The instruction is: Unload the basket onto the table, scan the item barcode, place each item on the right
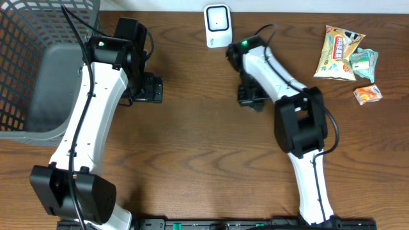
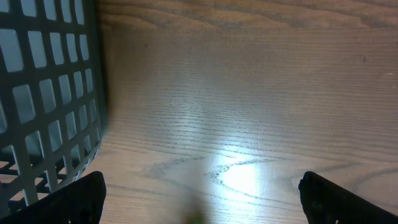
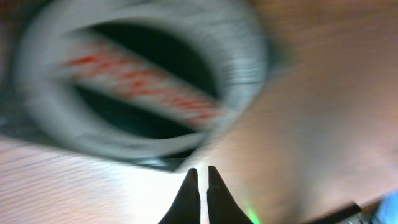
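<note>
The yellow printed snack bag [image 1: 339,51], where is it?

Flat on the table, well off to the outer right of the right gripper [image 1: 250,96] and a little farther out. Neither gripper touches it.

Anything beside it?

A small green-and-white packet [image 1: 364,61] touches its right edge. A small orange box [image 1: 367,95] lies apart, nearer the robot.

And that gripper?

Clenched, its fingers [image 3: 189,199] pressed together on nothing. The white upright barcode scanner [image 1: 218,25] stands just ahead of it and slightly to its left. The wrist view shows an object only as a blur, a pale ring [image 3: 242,56] around a dark middle with a red streak.

The left gripper [image 1: 148,88]?

Released, jaws wide, holding nothing. The dark grey plastic mesh basket [image 1: 38,38] is just to its left.

The surface?

A brown wood-grain table [image 1: 192,147]. A bright glare sits on the boards between the left fingers [image 2: 74,199].
</note>
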Tool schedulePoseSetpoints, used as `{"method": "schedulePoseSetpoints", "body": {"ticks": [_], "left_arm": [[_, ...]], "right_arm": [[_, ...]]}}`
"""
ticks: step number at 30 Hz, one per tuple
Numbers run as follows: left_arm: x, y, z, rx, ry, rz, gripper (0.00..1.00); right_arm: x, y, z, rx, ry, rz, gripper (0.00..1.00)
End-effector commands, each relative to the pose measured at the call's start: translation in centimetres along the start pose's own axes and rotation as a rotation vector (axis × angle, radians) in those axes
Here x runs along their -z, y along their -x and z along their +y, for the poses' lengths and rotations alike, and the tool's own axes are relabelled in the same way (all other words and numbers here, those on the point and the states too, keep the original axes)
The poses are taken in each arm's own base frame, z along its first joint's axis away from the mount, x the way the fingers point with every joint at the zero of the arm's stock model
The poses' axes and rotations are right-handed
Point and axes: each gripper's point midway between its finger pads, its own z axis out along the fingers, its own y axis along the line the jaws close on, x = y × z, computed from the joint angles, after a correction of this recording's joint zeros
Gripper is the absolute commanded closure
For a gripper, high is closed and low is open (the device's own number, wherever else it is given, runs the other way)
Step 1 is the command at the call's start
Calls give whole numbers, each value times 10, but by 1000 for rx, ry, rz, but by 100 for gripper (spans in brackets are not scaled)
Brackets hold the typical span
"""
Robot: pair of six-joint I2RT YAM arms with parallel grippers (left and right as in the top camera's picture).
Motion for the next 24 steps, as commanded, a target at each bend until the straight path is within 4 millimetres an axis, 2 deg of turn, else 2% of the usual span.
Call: {"method": "schedulePoseSetpoints", "body": {"ticks": [1, 5, 9, 10, 12, 13, 14, 19, 24], "left_arm": [[-2, 0, 4, 12, 17, 3, 2], [-2, 0, 4, 12, 17, 3, 2], [-2, 0, 4, 12, 17, 3, 2], [-2, 0, 4, 12, 17, 3, 2], [-2, 0, 4, 12, 17, 3, 2], [-2, 0, 4, 12, 17, 3, 2], [-2, 0, 4, 12, 17, 3, 2], [-2, 0, 4, 12, 17, 3, 2], [-2, 0, 4, 12, 17, 3, 2]], "right_arm": [[11, 17, -27, -62, -24, -39, 99], [24, 21, -24, -10, 103, -19, 99], [37, 23, 2, 34, 304, -2, 96], [38, 25, 6, 33, 329, -5, 89], [37, 27, 13, 6, 350, -11, 55], [36, 28, 14, -9, 347, -13, 34], [36, 31, 17, -30, 352, -22, 27], [30, 38, 22, -171, 364, -21, 27], [15, 38, 20, -341, 328, 11, 27]]}}
